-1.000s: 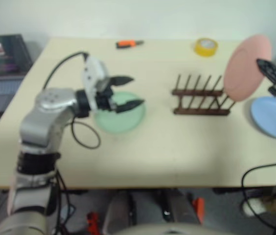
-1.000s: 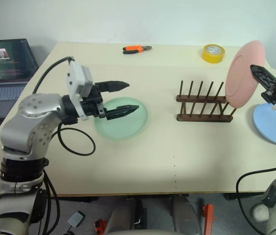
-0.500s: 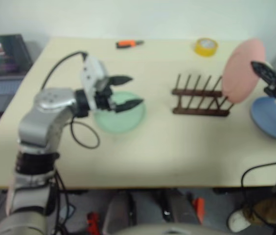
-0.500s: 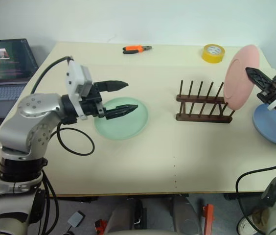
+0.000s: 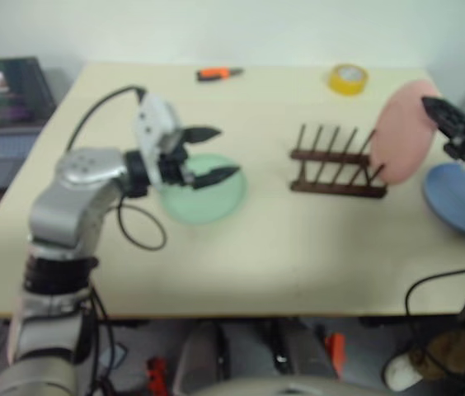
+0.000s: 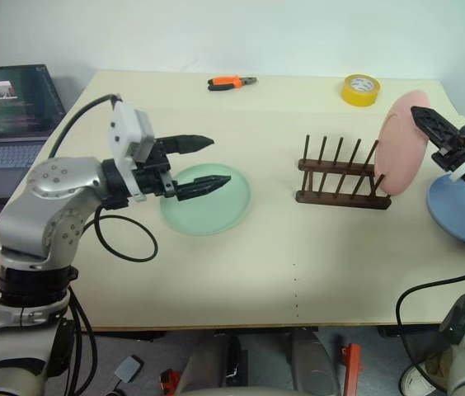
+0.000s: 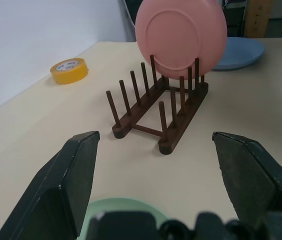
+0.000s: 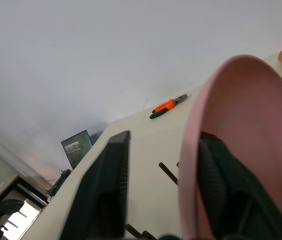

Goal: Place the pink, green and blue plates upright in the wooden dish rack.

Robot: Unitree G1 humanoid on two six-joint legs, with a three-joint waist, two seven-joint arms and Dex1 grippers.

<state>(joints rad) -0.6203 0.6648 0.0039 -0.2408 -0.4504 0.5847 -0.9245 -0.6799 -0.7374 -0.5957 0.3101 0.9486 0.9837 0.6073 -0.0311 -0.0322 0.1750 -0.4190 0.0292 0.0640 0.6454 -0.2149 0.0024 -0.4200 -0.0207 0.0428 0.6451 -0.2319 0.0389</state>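
The pink plate [image 6: 401, 142] stands on edge in the right end of the wooden dish rack [image 6: 344, 176], leaning a little to the right. My right gripper [image 6: 424, 124] is open at the plate's upper rim. In the right wrist view that rim [image 8: 251, 130] sits between the spread fingers [image 8: 106, 190], with a gap beside it. The green plate [image 6: 205, 198] lies flat left of the rack, and my left gripper [image 6: 221, 161] hovers open high above the table, holding nothing. The blue plate [image 6: 462, 213] lies flat at the table's right edge, under my right arm.
A yellow tape roll [image 6: 359, 89] and orange-handled pliers [image 6: 231, 82] lie near the table's far edge. A laptop [image 6: 10, 107] stands on a lower surface to the left. Several rack slots left of the pink plate hold nothing.
The pink plate has dropped from above the rack into its right end. My right gripper's fingers have parted from the rim. The left arm has stayed still.
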